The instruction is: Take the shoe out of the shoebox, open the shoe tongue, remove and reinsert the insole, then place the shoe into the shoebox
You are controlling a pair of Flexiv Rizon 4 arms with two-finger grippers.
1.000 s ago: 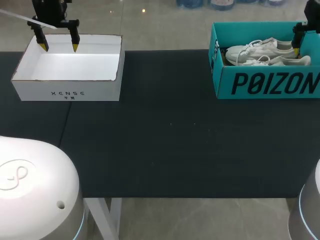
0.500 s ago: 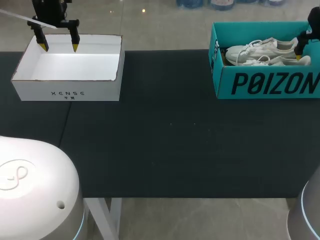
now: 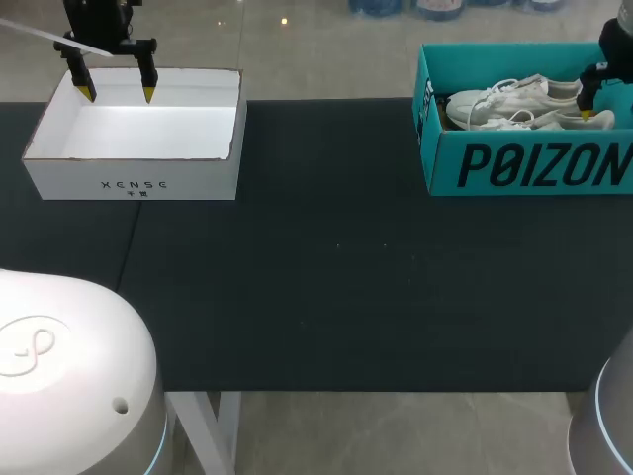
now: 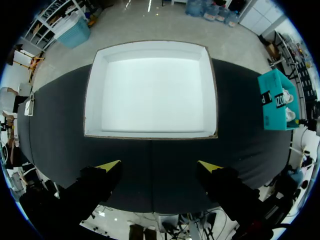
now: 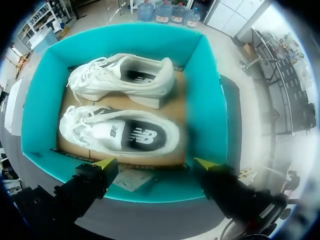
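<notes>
Right gripper (image 5: 150,162): lowered over teal shoebox (image 3: 524,166), upper right; fingers spread, empty. White sneakers (image 3: 506,99): both inside, ungrasped; every step remains. Left gripper (image 3: 118,94): released, over white box (image 3: 129,183), upper left

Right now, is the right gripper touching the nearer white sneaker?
Apart. The right wrist view shows the right gripper open, its tips short of the nearer white sneaker, shoebox floor visible between.

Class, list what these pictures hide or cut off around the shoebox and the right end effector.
Shoebox: head view, its right end cut off by the picture's edge.
Right end effector: head view shows one finger; the edge cuts off the other.
Near shoe: sole hidden underneath, every view.
</notes>
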